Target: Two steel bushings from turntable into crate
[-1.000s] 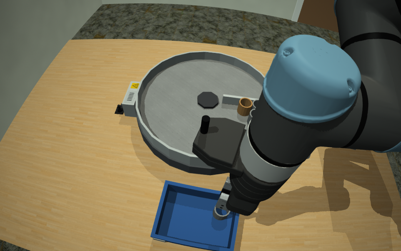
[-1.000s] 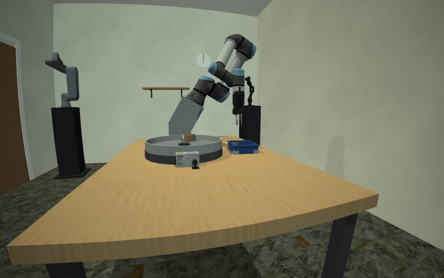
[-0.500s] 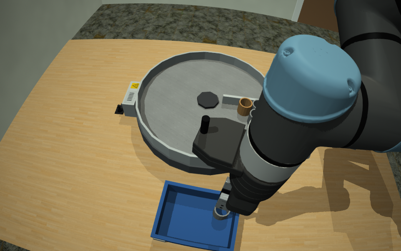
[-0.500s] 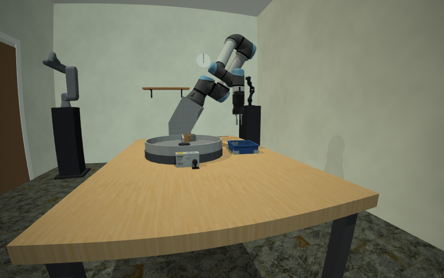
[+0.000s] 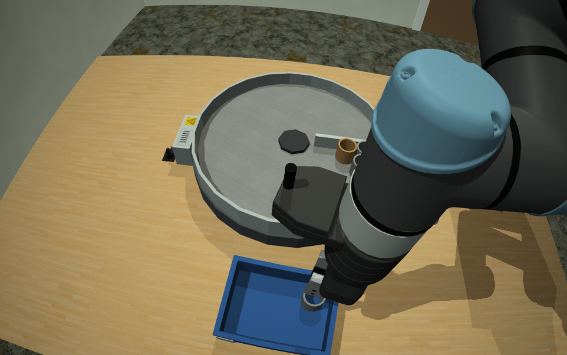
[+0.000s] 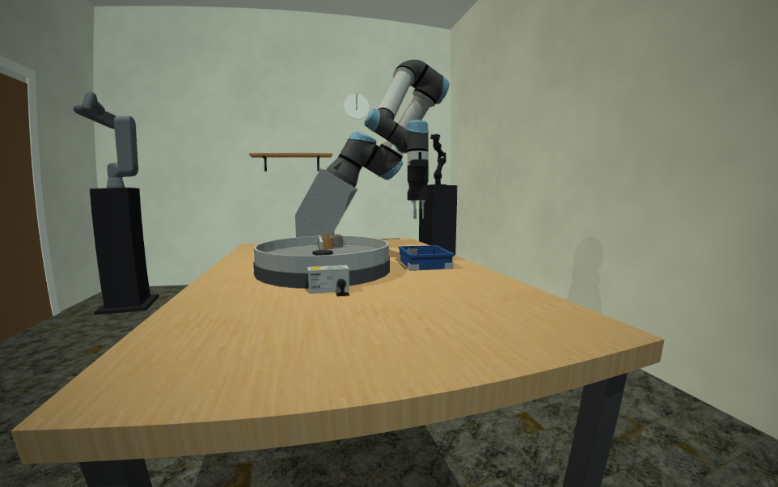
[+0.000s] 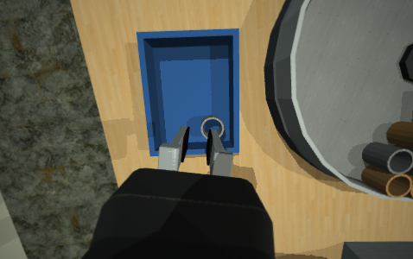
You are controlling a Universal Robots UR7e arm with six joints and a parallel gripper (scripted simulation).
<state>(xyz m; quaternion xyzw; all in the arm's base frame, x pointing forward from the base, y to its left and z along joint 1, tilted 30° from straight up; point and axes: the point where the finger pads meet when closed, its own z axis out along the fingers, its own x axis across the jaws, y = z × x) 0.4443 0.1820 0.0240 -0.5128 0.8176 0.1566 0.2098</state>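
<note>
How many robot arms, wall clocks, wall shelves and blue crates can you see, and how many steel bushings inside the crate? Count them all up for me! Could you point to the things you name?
Robot arms: 3 (the black-and-blue arm (image 5: 438, 104) (image 6: 399, 91), the grey arm (image 6: 126, 146), the small black arm (image 6: 440, 156))
Wall clock (image 6: 350, 107): 1
Wall shelf (image 6: 290, 154): 1
Blue crate (image 5: 224, 295) (image 6: 426, 262) (image 7: 190, 33): 1
Steel bushing (image 5: 307, 305) (image 6: 412, 251) (image 7: 202, 129) in the crate: 1
Total: 7

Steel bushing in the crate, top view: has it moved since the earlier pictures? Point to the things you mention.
No, the steel bushing (image 5: 311, 307) (image 6: 412, 251) (image 7: 202, 129) sits unchanged against the crate (image 5: 226, 295) (image 6: 427, 262) (image 7: 146, 92).
</note>
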